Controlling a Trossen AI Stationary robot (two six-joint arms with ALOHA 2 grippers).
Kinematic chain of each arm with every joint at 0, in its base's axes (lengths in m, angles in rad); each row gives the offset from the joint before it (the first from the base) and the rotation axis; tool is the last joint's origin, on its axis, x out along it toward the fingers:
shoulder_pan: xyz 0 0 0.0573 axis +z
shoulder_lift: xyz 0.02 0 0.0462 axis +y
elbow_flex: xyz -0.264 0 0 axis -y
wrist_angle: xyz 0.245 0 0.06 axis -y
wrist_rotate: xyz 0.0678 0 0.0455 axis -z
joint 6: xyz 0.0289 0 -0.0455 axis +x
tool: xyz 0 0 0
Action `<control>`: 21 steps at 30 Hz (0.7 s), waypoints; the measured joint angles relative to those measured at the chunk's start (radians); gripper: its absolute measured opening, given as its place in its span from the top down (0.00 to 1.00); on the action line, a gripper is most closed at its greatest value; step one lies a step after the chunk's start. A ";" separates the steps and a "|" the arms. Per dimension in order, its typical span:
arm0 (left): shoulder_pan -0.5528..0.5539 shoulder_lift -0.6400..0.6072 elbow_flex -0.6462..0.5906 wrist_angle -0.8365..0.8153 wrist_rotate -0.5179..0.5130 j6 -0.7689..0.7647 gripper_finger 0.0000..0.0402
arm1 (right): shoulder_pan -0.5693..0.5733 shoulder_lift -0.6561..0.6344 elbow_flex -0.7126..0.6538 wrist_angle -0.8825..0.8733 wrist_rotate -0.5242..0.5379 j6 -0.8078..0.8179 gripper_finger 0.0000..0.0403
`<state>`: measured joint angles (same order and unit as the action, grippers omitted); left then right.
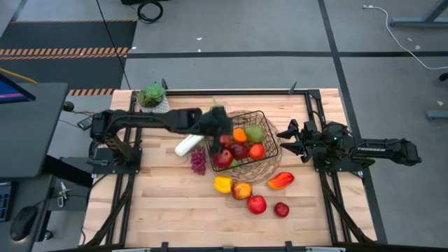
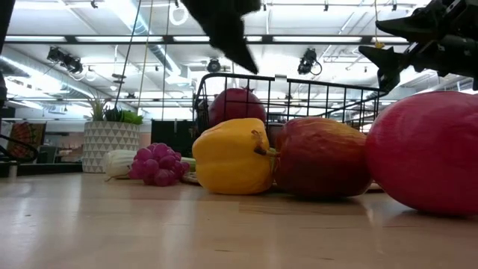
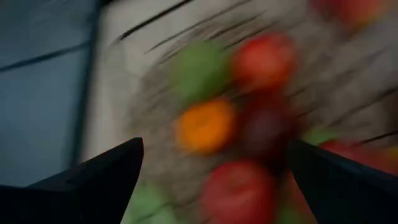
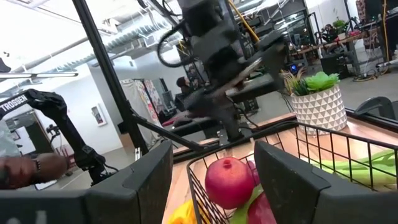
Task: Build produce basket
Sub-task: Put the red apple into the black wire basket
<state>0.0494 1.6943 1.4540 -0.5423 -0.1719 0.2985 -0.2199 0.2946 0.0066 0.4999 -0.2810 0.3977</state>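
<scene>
While the dark wire-mesh basket at the table's centre holds an orange, a green pear and red apples, the left gripper hovers over its 10 o'clock corner, fingers spread and empty. The right gripper waits at the basket's 3 o'clock, fingers parted on nothing. The low view shows the yellow pepper touching an apple outside the basket.

Both arms are black, jointed and angular; the right arm bears white lettering, and each pincer has two wedge-shaped dark fingers.
</scene>
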 joint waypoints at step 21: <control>-0.064 -0.488 -0.573 0.438 -0.154 -0.226 0.00 | 0.000 0.004 0.000 -0.002 0.000 0.000 0.43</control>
<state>-0.0150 1.2064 0.8810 -0.1038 -0.3254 0.0720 -0.2198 0.2987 0.0065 0.4978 -0.2806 0.3977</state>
